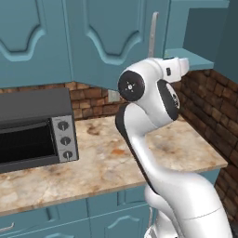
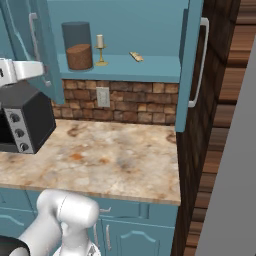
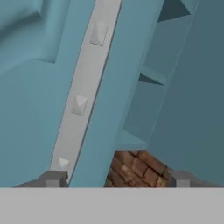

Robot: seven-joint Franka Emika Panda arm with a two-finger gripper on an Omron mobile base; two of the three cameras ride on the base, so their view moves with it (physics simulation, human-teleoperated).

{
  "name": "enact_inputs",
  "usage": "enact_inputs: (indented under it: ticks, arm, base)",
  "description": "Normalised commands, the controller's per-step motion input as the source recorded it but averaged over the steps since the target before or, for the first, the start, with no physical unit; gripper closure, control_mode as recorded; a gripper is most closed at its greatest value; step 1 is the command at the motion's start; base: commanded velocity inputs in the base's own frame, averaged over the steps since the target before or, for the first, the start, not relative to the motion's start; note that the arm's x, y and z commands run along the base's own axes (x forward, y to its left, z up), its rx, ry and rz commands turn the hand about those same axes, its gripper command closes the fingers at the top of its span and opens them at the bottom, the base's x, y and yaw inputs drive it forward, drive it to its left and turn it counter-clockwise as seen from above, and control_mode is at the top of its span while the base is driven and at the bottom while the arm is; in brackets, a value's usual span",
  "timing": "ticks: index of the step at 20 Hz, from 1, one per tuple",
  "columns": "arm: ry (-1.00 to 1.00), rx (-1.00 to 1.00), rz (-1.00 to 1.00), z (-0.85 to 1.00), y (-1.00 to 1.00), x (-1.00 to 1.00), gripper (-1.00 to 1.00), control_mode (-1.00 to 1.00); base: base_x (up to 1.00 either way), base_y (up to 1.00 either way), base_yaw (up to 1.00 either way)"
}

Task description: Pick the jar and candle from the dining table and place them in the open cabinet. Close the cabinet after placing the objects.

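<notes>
Teal cabinet (image 2: pixel 120 20) is seen open in the right base view, w/ both doors swung out. Left to right on its shelf (image 2: pixel 120 67): jar (image 2: pixel 78 45), upright, brown in the lower part; candle (image 2: pixel 100 50), upright in a brass holder, just beside the jar but apart from it; a small tan item (image 2: pixel 136 56) lying flat, farther right. Left door (image 2: pixel 40 40) carries a silver bar handle (image 2: pixel 34 45); right door (image 2: pixel 192 65) carries a white handle (image 2: pixel 200 65).

Below the cabinet, a brick backsplash (image 2: pixel 125 102) w/ a wall outlet (image 2: pixel 103 97) is shown, then a marbled surface (image 2: pixel 100 155). Black toaster oven (image 1: pixel 35 128) is placed at the left end of that surface.

Claw (image 3: pixel 116 178) is positioned at the left door; in the hand view its fingertips (image 3: pixel 54 178) are spread wide apart, w/ the handle bar and door edge lying betw. them. Contact w/ the bar can't be confirmed. Nothing is seen clamped.
</notes>
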Motion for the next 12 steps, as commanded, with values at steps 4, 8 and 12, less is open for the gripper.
enact_inputs:
  ticks: [4,8,12]
  arm:
    - [0.00,0.01,0.09,-0.21,-0.31,0.91,-1.00,-1.00]
    - [0.03,0.01,0.05,-0.13,-0.24,0.85,-1.00,-1.00]
    - [0.08,0.03,0.00,-0.15,-0.19,0.88,-1.00,-1.00]
  base:
    - [0.00,0.00,0.00]
    - [0.00,0.00,0.00]
    - [0.00,0.00,0.00]
